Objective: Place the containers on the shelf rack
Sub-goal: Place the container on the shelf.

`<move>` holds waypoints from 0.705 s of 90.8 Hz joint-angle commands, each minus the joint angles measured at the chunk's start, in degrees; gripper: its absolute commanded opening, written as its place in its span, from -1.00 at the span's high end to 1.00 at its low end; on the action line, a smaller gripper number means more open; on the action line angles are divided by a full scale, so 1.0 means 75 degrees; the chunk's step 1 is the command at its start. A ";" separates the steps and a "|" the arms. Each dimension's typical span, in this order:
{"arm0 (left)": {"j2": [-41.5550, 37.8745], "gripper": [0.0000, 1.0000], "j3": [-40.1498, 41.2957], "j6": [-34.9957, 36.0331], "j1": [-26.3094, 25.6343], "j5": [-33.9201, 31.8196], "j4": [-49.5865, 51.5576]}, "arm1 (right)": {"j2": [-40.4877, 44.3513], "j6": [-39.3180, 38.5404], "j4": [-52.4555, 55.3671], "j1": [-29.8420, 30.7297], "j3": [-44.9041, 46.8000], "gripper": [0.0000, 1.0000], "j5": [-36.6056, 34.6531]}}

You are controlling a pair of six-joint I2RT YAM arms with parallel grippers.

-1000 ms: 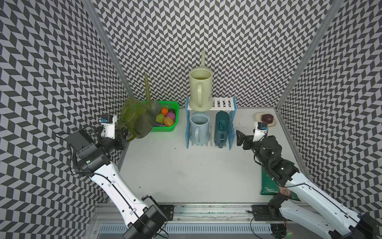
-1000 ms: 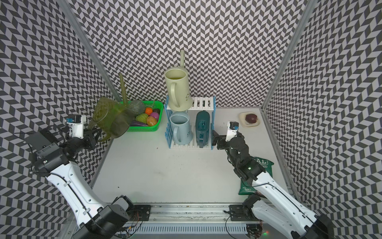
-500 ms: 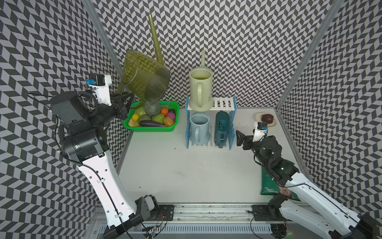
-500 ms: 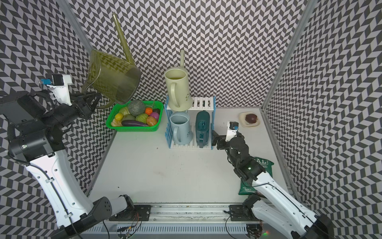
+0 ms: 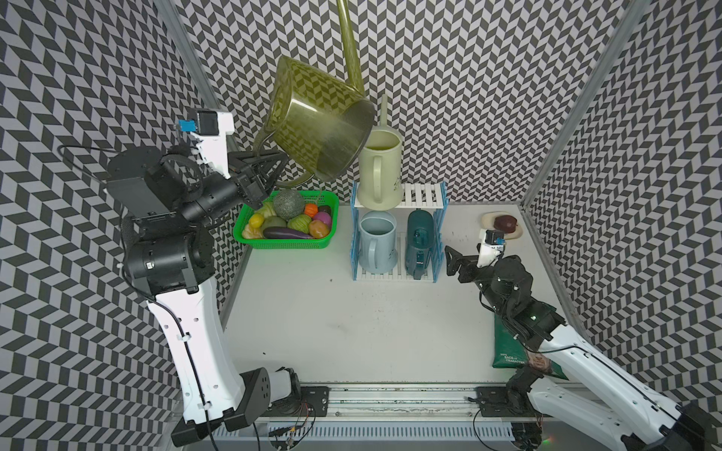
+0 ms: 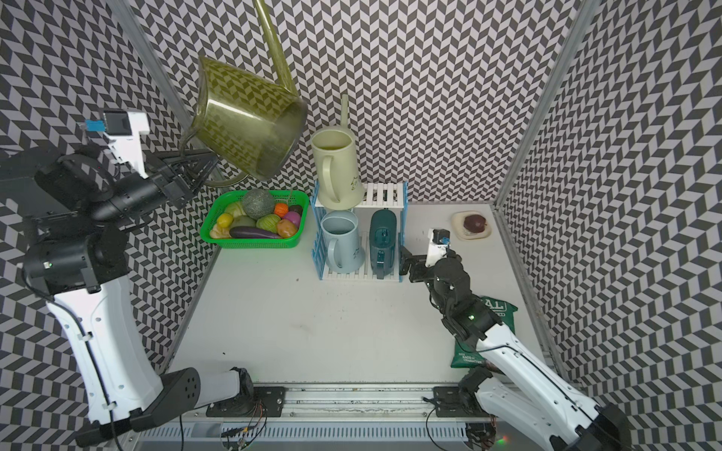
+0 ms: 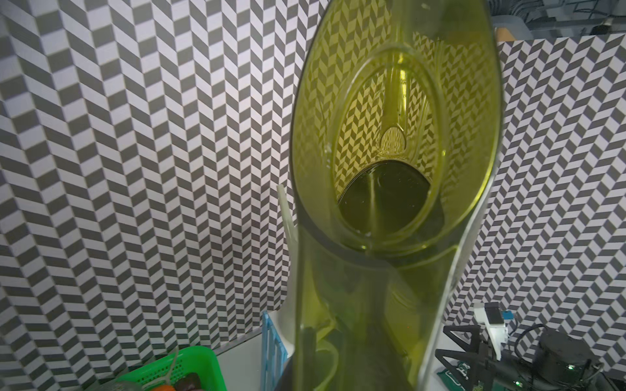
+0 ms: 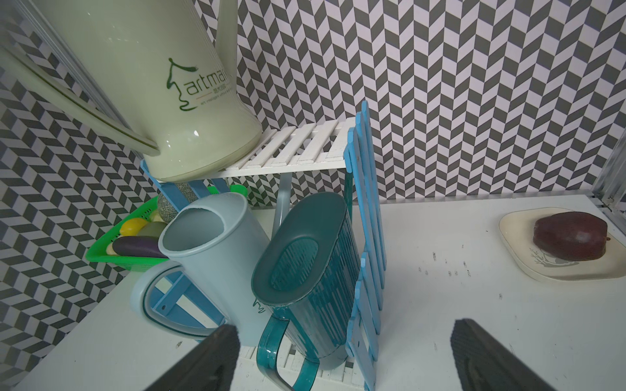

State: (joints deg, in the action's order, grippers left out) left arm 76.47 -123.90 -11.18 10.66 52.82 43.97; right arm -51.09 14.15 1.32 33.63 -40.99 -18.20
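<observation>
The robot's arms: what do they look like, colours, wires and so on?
The left arm and right arm have white links and black joints with green lights. A thin black cable is clipped along the left one. The left gripper and right gripper have black, triangular, lattice-like fingers, each bearing a white camera mount with blue trim.

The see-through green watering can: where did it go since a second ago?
The left gripper, shut on its handle, lifted the olive-green jug from low by the green basket to high above it, nearer the shelf rack. The right gripper stayed open beside the rack. The cream jug, light blue jug and dark teal jug did not move.
</observation>
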 commanded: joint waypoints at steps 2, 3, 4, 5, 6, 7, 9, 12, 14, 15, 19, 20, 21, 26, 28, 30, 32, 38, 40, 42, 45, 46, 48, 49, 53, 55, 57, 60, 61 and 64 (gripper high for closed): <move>0.0093 1.00 -0.0291 0.0294 -0.1045 -0.0786 -0.0091 | -0.0009 -0.0020 -0.0151 0.0016 -0.0303 -0.99 0.0036; 0.0111 1.00 -0.0311 0.0341 -0.1174 -0.0885 -0.0047 | -0.0003 -0.0010 -0.0146 0.0016 -0.0302 -0.99 0.0036; 0.0131 1.00 -0.0333 0.0377 -0.1292 -0.0975 -0.0007 | -0.0007 -0.0020 -0.0137 0.0016 -0.0306 -0.99 0.0036; 0.0159 1.00 -0.0356 0.0406 -0.1397 -0.1062 0.0030 | 0.0004 -0.0016 -0.0139 0.0016 -0.0309 -0.99 0.0036; 0.0185 1.00 -0.0385 0.0445 -0.1538 -0.1152 0.0061 | 0.0010 -0.0014 -0.0134 0.0016 -0.0310 -0.99 0.0036; 0.0215 1.00 -0.0411 0.0481 -0.1661 -0.1226 0.0111 | 0.0012 -0.0013 -0.0132 0.0016 -0.0311 -0.99 0.0030; 0.0259 1.00 -0.0449 0.0567 -0.1906 -0.1369 0.0178 | 0.0015 -0.0021 -0.0130 0.0016 -0.0311 -0.99 0.0028; 0.0340 1.00 -0.0520 0.0671 -0.2243 -0.1609 0.0323 | 0.0015 -0.0020 -0.0119 0.0016 -0.0309 -0.99 0.0024; 0.0398 1.00 -0.0552 0.0750 -0.2517 -0.1788 0.0407 | 0.0015 -0.0011 -0.0109 0.0016 -0.0311 -0.99 0.0024; 0.0428 1.00 -0.0571 0.0774 -0.2678 -0.1907 0.0442 | 0.0015 -0.0006 -0.0102 0.0016 -0.0311 -0.99 0.0024; 0.0535 1.00 -0.0626 0.0913 -0.3158 -0.2293 0.0572 | 0.0003 0.0008 -0.0092 0.0016 -0.0312 -0.99 0.0013; 0.0560 1.00 -0.0643 0.0932 -0.3315 -0.2388 0.0595 | -0.0002 -0.0002 -0.0093 0.0016 -0.0312 -0.99 0.0012; 0.0596 1.00 -0.0652 0.0965 -0.3446 -0.2460 0.0613 | 0.0001 -0.0001 -0.0088 0.0016 -0.0318 -0.99 0.0006; 0.0716 1.00 -0.0687 0.1113 -0.4074 -0.2977 0.0681 | 0.0002 0.0005 -0.0078 0.0016 -0.0310 -0.99 -0.0010; 0.0765 1.00 -0.0708 0.1177 -0.4314 -0.3158 0.0725 | 0.0000 0.0007 -0.0064 0.0016 -0.0311 -0.99 -0.0026; 0.0821 1.00 -0.0731 0.1242 -0.4564 -0.3361 0.0753 | 0.0000 0.0010 -0.0063 0.0016 -0.0303 -0.99 -0.0033; 0.0864 1.00 -0.0754 0.1305 -0.4788 -0.3541 0.0775 | 0.0003 0.0011 -0.0069 0.0016 -0.0301 -0.99 -0.0043; 0.1024 1.00 -0.0725 0.1531 -0.5373 -0.4183 0.0820 | 0.0012 0.0007 -0.0050 0.0016 -0.0312 -0.99 -0.0078; 0.1085 1.00 -0.0711 0.1592 -0.5541 -0.4365 0.0815 | 0.0012 0.0010 -0.0039 0.0016 -0.0312 -0.99 -0.0095; 0.1159 1.00 -0.0694 0.1656 -0.5735 -0.4551 0.0814 | 0.0023 0.0005 -0.0028 0.0016 -0.0318 -0.99 -0.0109; 0.1258 1.00 -0.0689 0.1731 -0.5969 -0.4824 0.0807 | 0.0037 -0.0005 -0.0004 0.0016 -0.0330 -0.99 -0.0130; 0.1291 1.00 -0.0686 0.1763 -0.6015 -0.4913 0.0806 | 0.0044 -0.0003 0.0009 0.0016 -0.0327 -0.99 -0.0135; 0.1345 1.00 -0.0678 0.1808 -0.6146 -0.5054 0.0800 | 0.0057 -0.0001 0.0020 0.0016 -0.0324 -0.99 -0.0145; 0.1381 1.00 -0.0681 0.1825 -0.6215 -0.5128 0.0797 | 0.0060 -0.0001 0.0033 0.0016 -0.0324 -0.99 -0.0154; 0.1563 1.00 -0.0683 0.1858 -0.6429 -0.5415 0.0782 | 0.0092 -0.0003 0.0067 0.0016 -0.0318 -0.99 -0.0199; 0.1639 1.00 -0.0675 0.1873 -0.6502 -0.5540 0.0774 | 0.0113 -0.0001 0.0090 0.0013 -0.0313 -0.99 -0.0222; 0.1710 1.00 -0.0664 0.1885 -0.6590 -0.5665 0.0763 | 0.0142 -0.0006 0.0110 0.0016 -0.0303 -0.99 -0.0246; 0.1809 1.00 -0.0652 0.1894 -0.6719 -0.5854 0.0729 | 0.0188 -0.0002 0.0144 0.0016 -0.0287 -0.99 -0.0291; 0.1848 1.00 -0.0650 0.1892 -0.6759 -0.5926 0.0715 | 0.0201 -0.0007 0.0159 0.0016 -0.0276 -0.99 -0.0304; 0.1959 1.00 -0.0652 0.1895 -0.6856 -0.6148 0.0676 | 0.0241 -0.0010 0.0200 0.0016 -0.0262 -1.00 -0.0338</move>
State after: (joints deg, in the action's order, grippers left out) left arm 89.49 -127.22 1.48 -38.72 15.88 52.47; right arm -50.92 14.15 2.87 33.63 -41.74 -18.90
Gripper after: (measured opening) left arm 0.255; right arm 0.997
